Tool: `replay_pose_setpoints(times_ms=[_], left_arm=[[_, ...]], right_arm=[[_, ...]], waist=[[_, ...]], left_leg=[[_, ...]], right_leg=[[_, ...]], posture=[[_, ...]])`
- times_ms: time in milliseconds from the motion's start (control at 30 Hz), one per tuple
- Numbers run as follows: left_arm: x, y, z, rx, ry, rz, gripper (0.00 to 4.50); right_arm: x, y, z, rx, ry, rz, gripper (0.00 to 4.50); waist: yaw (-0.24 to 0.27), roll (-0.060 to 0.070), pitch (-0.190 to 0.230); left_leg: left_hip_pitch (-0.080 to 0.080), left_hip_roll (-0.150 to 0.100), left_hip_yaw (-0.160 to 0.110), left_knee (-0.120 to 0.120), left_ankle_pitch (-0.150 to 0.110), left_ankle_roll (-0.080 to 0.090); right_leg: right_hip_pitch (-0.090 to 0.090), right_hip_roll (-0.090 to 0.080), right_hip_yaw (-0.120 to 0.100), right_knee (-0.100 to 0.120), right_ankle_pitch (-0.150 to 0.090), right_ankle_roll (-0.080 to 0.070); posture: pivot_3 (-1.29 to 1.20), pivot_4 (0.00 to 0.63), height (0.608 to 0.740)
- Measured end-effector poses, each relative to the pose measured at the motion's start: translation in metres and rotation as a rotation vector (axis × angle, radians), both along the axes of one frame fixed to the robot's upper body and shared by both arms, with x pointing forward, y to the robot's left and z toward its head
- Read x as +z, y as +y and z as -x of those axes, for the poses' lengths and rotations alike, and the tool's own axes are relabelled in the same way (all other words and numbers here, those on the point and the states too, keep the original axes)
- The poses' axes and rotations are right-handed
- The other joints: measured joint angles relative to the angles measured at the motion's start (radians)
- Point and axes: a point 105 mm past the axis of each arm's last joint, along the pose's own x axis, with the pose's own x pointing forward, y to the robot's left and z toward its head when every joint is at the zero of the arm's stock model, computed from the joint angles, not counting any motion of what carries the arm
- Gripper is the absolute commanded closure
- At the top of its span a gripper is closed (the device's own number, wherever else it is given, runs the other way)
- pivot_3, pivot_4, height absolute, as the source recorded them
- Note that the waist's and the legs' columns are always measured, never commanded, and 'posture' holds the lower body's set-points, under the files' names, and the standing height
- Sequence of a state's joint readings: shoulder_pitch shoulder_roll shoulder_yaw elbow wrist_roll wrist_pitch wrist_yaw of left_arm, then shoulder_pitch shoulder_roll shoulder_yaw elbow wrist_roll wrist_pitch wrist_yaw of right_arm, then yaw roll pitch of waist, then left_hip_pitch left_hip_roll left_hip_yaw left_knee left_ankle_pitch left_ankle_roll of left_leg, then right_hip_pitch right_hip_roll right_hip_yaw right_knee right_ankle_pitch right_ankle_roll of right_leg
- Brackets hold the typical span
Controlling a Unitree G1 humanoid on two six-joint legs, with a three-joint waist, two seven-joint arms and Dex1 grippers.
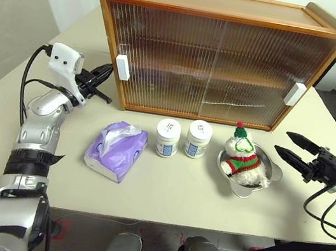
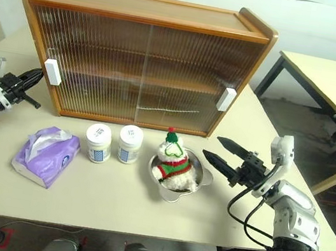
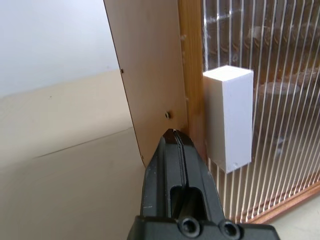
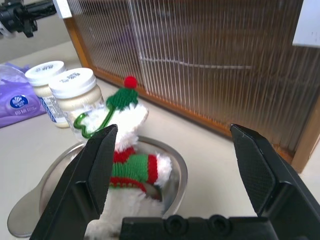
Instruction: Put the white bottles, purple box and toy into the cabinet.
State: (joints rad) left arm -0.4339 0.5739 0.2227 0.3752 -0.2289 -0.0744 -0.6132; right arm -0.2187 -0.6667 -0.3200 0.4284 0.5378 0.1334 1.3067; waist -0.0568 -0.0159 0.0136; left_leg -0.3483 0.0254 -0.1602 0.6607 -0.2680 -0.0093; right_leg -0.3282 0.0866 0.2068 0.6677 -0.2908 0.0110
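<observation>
Head view: wide wooden two-shelf cabinet (image 1: pixel 215 56) with ribbed translucent sliding doors sits upper centre on the beige table (image 1: pixel 162 195), both doors shut, one white rectangular handle at each end: left handle (image 1: pixel 122 67), right handle (image 1: pixel 295 94). In front of it, a row across mid-frame: soft lilac tissue pack (image 1: pixel 116 150) at left, then two squat white lidded jars (image 1: pixel 167 137) (image 1: pixel 198 139) just beside each other, then one small white plush toy with striped sweater (image 1: pixel 243 160) sitting inside a shiny steel bowl (image 1: pixel 269 178). Left gripper (image 1: pixel 103 76) at mid-left, fingers pressed together, empty, tip near the cabinet's left edge. Right gripper (image 1: pixel 292 148) at right, fingers spread wide, empty, just beside the bowl. Left wrist view: closed fingers point at the cabinet's wooden side post, the handle right beside them. Right wrist view: spread fingers (image 4: pixel 95 165) frame the toy in the bowl; jars and pack beyond, cabinet door behind.
</observation>
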Motion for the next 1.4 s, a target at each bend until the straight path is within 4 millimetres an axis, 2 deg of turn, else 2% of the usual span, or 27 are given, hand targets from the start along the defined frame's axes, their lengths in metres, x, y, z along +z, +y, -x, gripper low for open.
replay_pose_setpoints(times_ms=[233, 700, 1033, 1400], left_arm=[[0.001, -0.004, -0.003, -0.012, -0.006, 0.011, 4.48], [-0.001, -0.030, -0.003, -0.066, -0.026, 0.041, 4.48], [-0.002, -0.036, -0.003, -0.078, -0.026, 0.053, 4.48], [-0.004, -0.043, -0.004, -0.089, -0.021, 0.074, 4.48]], right_arm=[[-0.003, -0.002, 0.000, -0.018, -0.004, 0.003, 0.00], [-0.005, 0.005, -0.012, 0.005, -0.008, 0.000, 0.00], [-0.003, 0.006, -0.012, 0.034, -0.017, -0.008, 0.00], [0.003, 0.015, -0.010, 0.068, -0.066, -0.105, 0.00]], waist=[[0.001, 0.000, 0.000], [0.037, 0.000, 0.000], [0.050, 0.000, 0.000], [0.064, -0.001, 0.000]], left_leg=[[0.000, -0.003, -0.001, 0.001, 0.000, 0.000], [-0.001, -0.016, -0.004, 0.001, -0.001, 0.005], [-0.001, -0.017, -0.004, 0.001, -0.001, 0.005], [0.000, -0.018, -0.005, 0.003, -0.001, 0.005]], right_leg=[[0.002, -0.003, 0.000, -0.001, -0.002, 0.003], [0.005, -0.016, 0.000, -0.001, -0.008, 0.011], [0.007, -0.016, 0.000, -0.001, -0.009, 0.011], [0.009, -0.016, 0.000, -0.001, -0.009, 0.012]], posture=[[-0.09, 0.000, 0.740], [-0.06, 0.000, 0.740], [-0.06, 0.000, 0.740], [-0.06, 0.000, 0.740]])
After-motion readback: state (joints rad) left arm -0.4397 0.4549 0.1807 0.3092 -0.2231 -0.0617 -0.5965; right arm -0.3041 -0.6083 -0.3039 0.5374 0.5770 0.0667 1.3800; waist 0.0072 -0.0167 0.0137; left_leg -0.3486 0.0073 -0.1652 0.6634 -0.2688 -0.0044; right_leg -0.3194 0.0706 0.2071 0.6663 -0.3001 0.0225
